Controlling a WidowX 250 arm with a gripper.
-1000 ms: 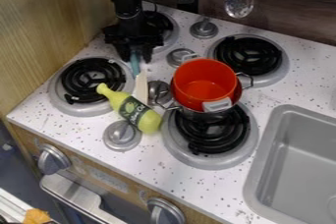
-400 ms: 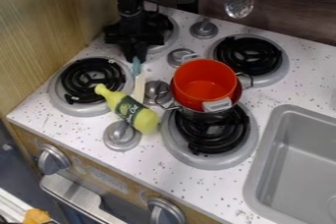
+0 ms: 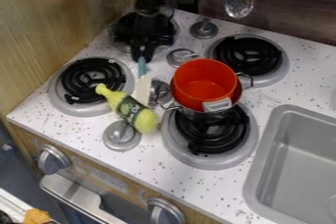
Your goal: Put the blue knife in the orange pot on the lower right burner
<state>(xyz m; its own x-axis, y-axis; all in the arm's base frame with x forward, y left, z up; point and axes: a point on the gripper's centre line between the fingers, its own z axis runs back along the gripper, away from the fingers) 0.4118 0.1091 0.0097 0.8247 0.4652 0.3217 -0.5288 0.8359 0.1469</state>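
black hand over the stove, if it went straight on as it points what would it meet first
Likely the countertop below the hand, with the blue knife it grips touching first; the yellow-green bottle lies further along that line in the view, but depth is unclear.

- Pot (image 3: 197, 86), centre: bright orange-red, grey handles
- Knife (image 3: 143, 89), left of centre: light blue handle, cream blade
- Bottle (image 3: 143, 120), left of centre: yellow-green, dark green label
- Gripper (image 3: 141, 57), upper left: black
- Countertop (image 3: 190, 186), lower middle: white, dark speckles
- Sink (image 3: 266, 161), lower right: plain grey
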